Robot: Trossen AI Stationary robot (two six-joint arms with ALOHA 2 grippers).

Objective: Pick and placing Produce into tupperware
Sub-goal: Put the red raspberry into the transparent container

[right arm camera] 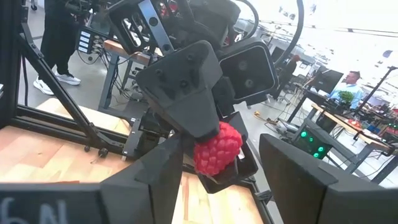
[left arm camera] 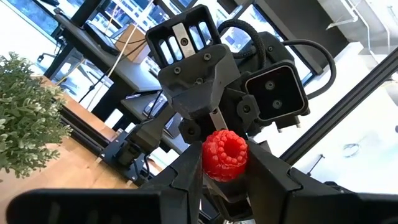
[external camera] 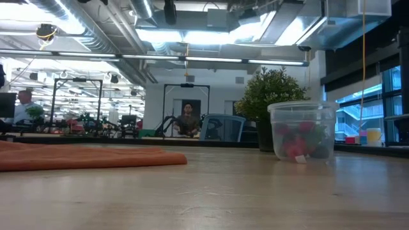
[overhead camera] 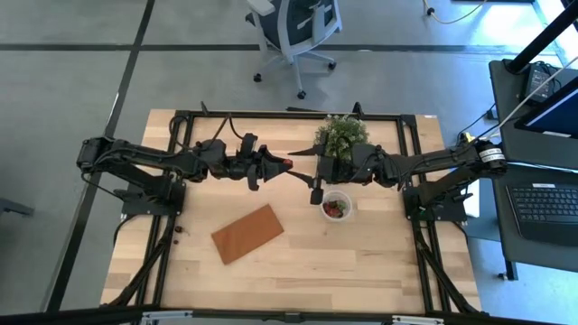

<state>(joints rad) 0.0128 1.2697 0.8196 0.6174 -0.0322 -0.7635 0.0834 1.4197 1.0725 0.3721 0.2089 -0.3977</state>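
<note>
Left hand (overhead camera: 282,164) is clamped on a red raspberry (left arm camera: 224,155), mid-air above the desk (overhead camera: 361,262); right hand (overhead camera: 312,172) faces it, fingers apart. Risk: a mistimed handover drops the berry short of the tupperware (overhead camera: 337,206).

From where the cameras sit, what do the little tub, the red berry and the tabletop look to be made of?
The tub looks like thin clear plastic, slightly cloudy: red pieces show through its wall. The berry, clamped in the left pincer, looks like moulded plastic or rubber, with even glossy beads, though it could be real. The tabletop looks like pale matt wood, with visible plank lines.
</note>
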